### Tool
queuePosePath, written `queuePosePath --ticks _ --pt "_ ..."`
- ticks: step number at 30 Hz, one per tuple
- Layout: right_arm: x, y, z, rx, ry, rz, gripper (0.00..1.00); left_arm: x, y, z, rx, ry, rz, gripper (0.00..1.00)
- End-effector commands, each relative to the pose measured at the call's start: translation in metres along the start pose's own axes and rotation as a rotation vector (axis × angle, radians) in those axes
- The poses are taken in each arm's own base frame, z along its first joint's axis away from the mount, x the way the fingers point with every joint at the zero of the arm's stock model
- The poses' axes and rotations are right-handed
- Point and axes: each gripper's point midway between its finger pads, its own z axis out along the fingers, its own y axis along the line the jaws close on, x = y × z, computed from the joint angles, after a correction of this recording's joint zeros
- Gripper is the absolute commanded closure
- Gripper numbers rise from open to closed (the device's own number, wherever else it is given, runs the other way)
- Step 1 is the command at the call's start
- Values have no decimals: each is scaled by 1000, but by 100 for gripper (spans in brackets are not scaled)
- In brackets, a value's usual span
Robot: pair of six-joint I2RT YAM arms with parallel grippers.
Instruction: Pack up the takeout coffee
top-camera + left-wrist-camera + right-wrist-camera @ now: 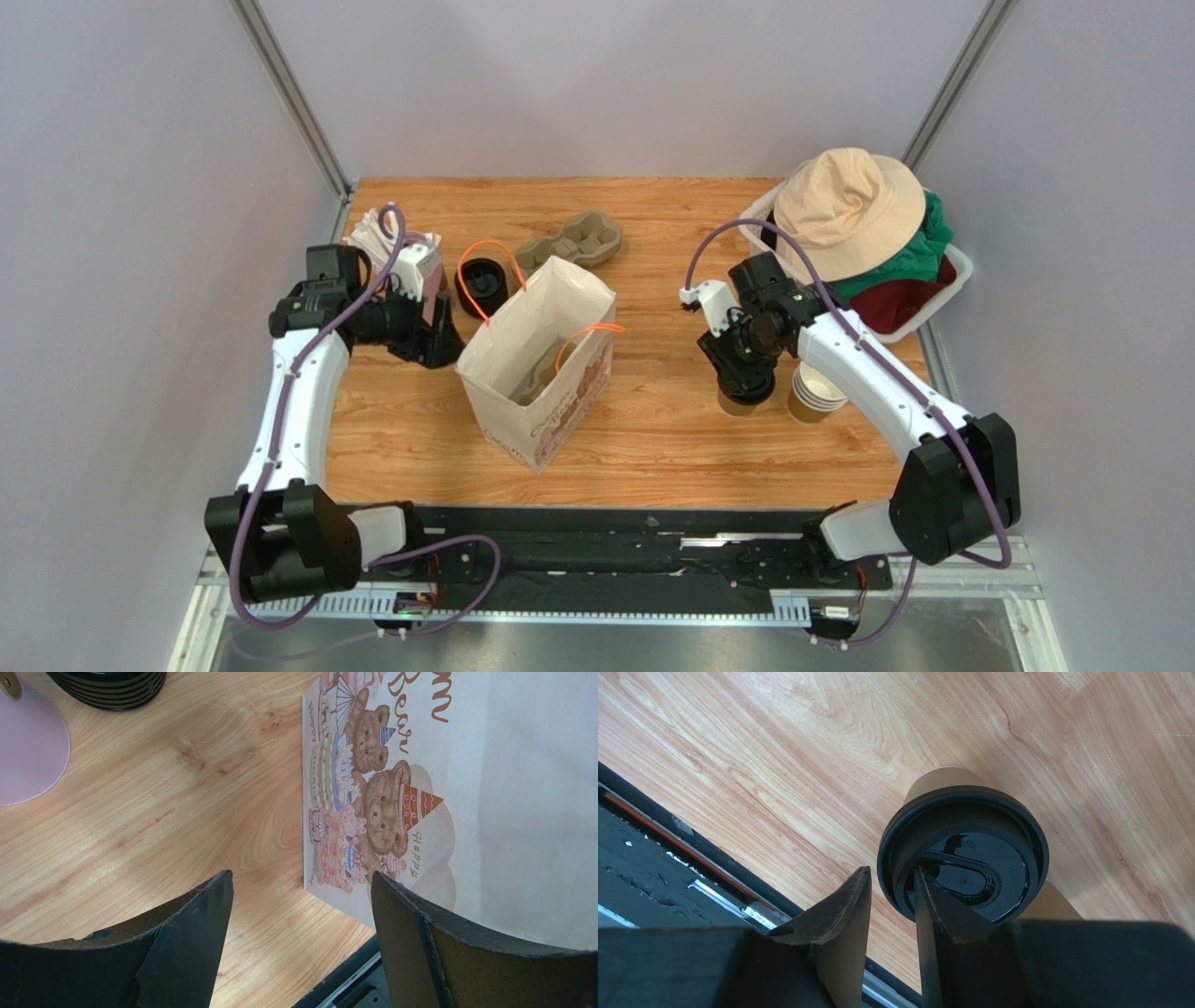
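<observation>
The takeout coffee (962, 847) is a kraft-brown paper cup with a round black lid, standing on the wooden table; in the top view (732, 406) it shows just under my right wrist. My right gripper (892, 871) (744, 375) is over it with its jaws close together astride the lid's left rim, one finger outside the rim and one on the lid's top. My left gripper (302, 882) (442, 336) is open and empty, well above the table beside the left side of the open paper bag (540, 357) printed with teddy bears (393, 805).
A stack of lidless brown cups (817, 392) stands right of the coffee. A pile of black lids (484, 287) (109, 686) and a pulp cup carrier (575, 245) lie behind the bag. A white basket (957, 266) with a beige hat is at the back right.
</observation>
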Motion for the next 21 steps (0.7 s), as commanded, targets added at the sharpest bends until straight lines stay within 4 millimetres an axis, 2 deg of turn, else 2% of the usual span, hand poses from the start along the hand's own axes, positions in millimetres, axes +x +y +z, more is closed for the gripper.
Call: queuePosePath --ticks 1,6,7,10,21 --pt "-11 -7 2 29 -45 16 69 -5 0 -1 -2 -26 23 19" --pt "-11 -7 3 30 -39 20 81 -5 1 -1 -3 -25 22 19" --pt "-11 -8 3 35 -41 20 89 -5 1 -1 -3 -25 22 19" --pt "-10 -9 2 40 -35 22 94 -5 0 -2 -2 -27 25 19" --pt "-4 -9 4 38 -5 20 90 -5 0 -2 -2 -28 29 19"
